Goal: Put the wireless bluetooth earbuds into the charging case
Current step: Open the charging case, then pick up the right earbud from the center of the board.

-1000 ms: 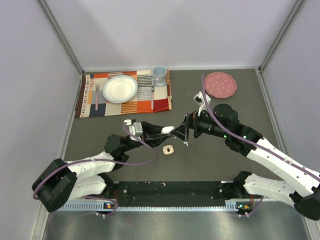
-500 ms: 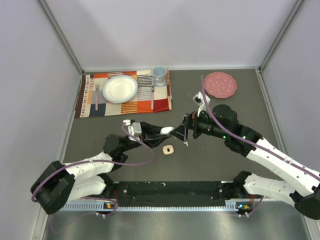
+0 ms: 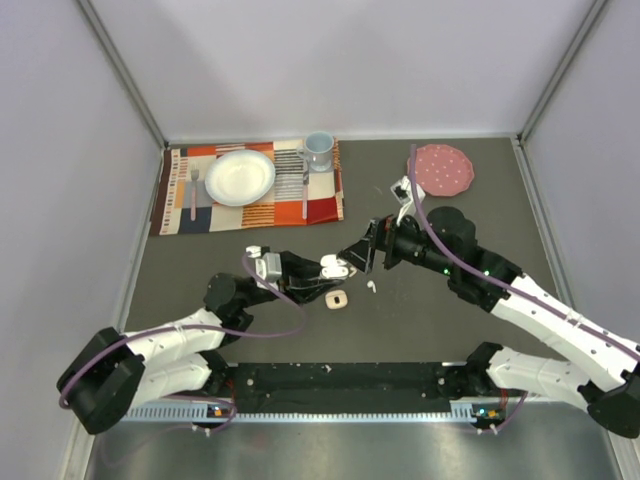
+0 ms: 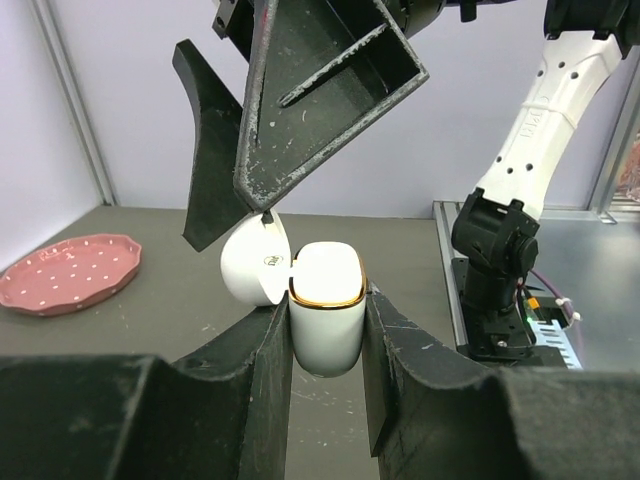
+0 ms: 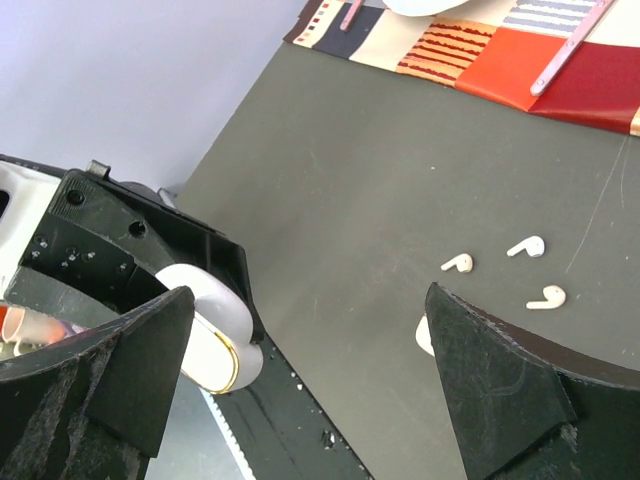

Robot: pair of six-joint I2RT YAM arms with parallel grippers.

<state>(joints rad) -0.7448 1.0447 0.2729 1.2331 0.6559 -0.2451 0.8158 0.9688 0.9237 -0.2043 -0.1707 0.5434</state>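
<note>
My left gripper (image 3: 322,268) (image 4: 327,345) is shut on a white charging case (image 4: 327,310) with a gold rim. It holds the case upright above the table, with the lid (image 4: 250,265) flipped open to the left. The case also shows in the right wrist view (image 5: 205,345). My right gripper (image 3: 358,254) (image 5: 310,400) is wide open and empty, just above and beside the case. Three tiny white earbuds (image 5: 457,263) (image 5: 527,246) (image 5: 546,297) lie on the dark table. One small white earbud (image 3: 370,286) lies below the right gripper.
A second small case (image 3: 337,299) lies on the table in front of the grippers. A striped placemat (image 3: 325,205) at the far left carries a white plate (image 3: 240,177), cutlery and a cup (image 3: 318,150). A pink plate (image 3: 442,169) (image 4: 65,272) sits at the far right.
My right gripper has shifted only slightly and is still open. A small white earbud now lies on the table where its fingertip was. The left gripper shifted slightly nearer.
</note>
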